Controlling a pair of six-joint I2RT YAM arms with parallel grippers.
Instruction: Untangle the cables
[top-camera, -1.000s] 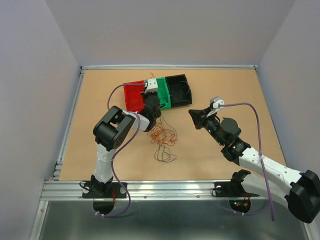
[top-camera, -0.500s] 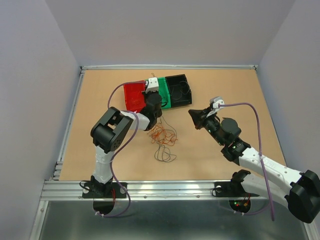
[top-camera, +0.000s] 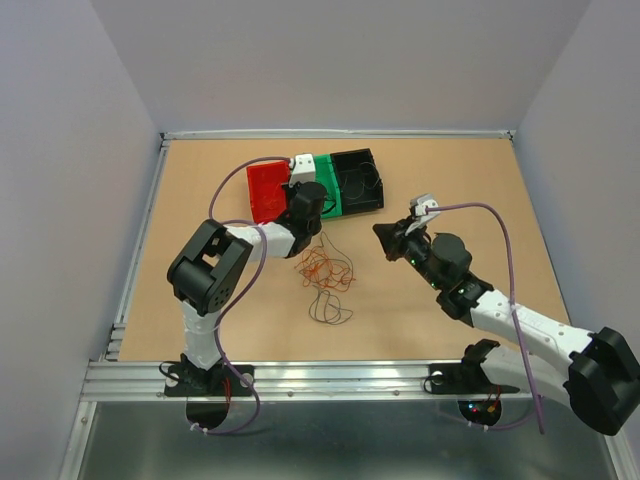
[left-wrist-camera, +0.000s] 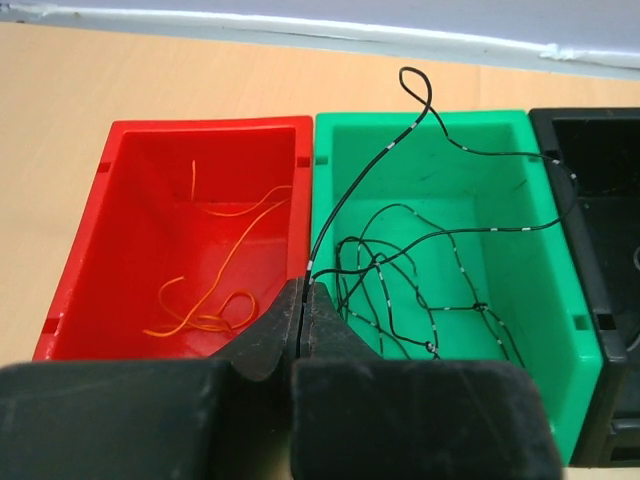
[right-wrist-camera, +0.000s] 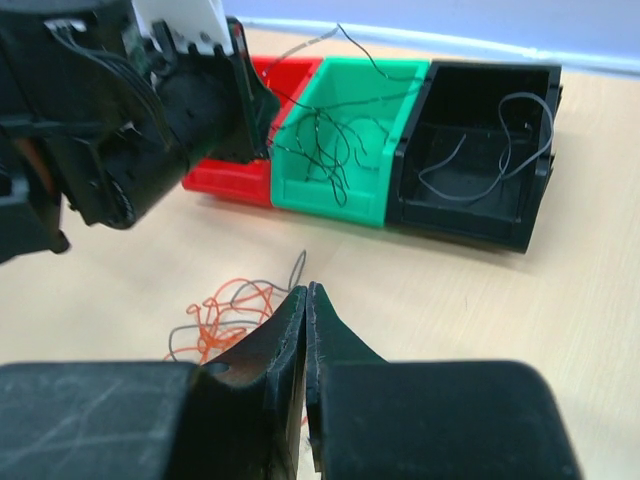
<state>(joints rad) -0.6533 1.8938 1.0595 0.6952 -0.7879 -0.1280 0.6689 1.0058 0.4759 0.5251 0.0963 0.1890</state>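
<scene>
Both of my grippers are pressing their fingers together. Nearest to me, my right gripper (right-wrist-camera: 307, 300) is hovering above the table (top-camera: 450, 180) with nothing between its tips, and it is pointing toward the loose tangle of orange and dark cables (right-wrist-camera: 225, 315), which is lying on the wood just beyond and to the left of those tips, not touching them. From above, that tangle is sitting between my two arms, with one dark loop (top-camera: 330, 308) trailing off its near side.

Farther out, my left gripper (left-wrist-camera: 303, 300) is hanging over the near edge of the bins, right where the red bin (left-wrist-camera: 150, 170) is meeting the green bin (left-wrist-camera: 420, 118). It is pinching a black banded cable (left-wrist-camera: 352, 185) at its tips; this strand is rising up and away, curling into a small loop past the green bin's far rim. More black cables (left-wrist-camera: 420, 290) are lying in the green bin, orange cables (left-wrist-camera: 205, 322) in the red one, and grey cables (right-wrist-camera: 480, 150) in the black bin (right-wrist-camera: 540, 90) at the right end.
</scene>
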